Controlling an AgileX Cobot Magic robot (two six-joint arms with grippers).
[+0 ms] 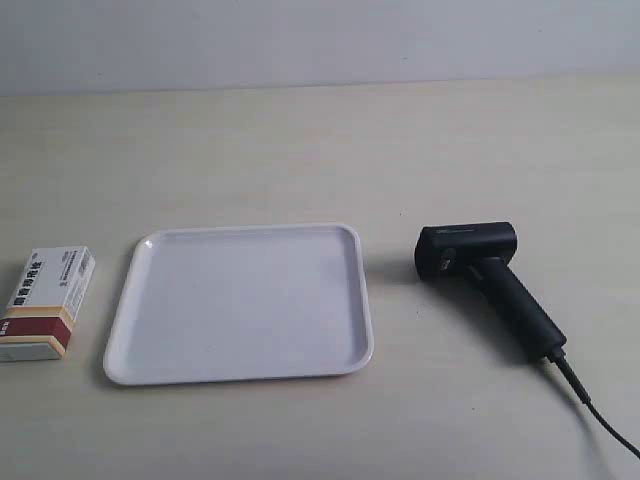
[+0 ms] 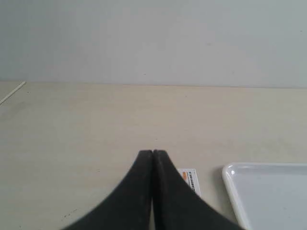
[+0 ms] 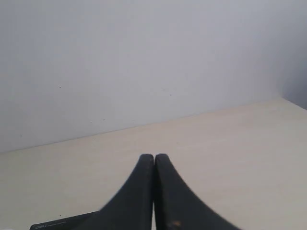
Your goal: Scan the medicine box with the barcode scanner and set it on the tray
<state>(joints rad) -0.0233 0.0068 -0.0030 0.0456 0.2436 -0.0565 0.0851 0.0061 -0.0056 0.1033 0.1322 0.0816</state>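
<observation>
The medicine box (image 1: pixel 45 302) lies flat at the exterior view's left, white with a dark red and tan band. Right of it sits the white tray (image 1: pixel 150 345), with nothing on it. The black barcode scanner (image 1: pixel 485 275) lies on its side at the right, its cable trailing off the lower right corner. No arm shows in the exterior view. My left gripper (image 2: pixel 152 152) is shut with nothing held; a corner of the medicine box (image 2: pixel 191 179) and the tray's rim (image 2: pixel 232 189) peek out beside it. My right gripper (image 3: pixel 154 156) is shut and holds nothing, with the scanner's head (image 3: pixel 62 223) just showing behind one finger.
A pale wooden table (image 1: pixel 320 150) carries everything, and a plain light wall (image 1: pixel 320 40) runs along its far edge. A thin white line (image 2: pixel 12 93) crosses the table's far corner in the left wrist view.
</observation>
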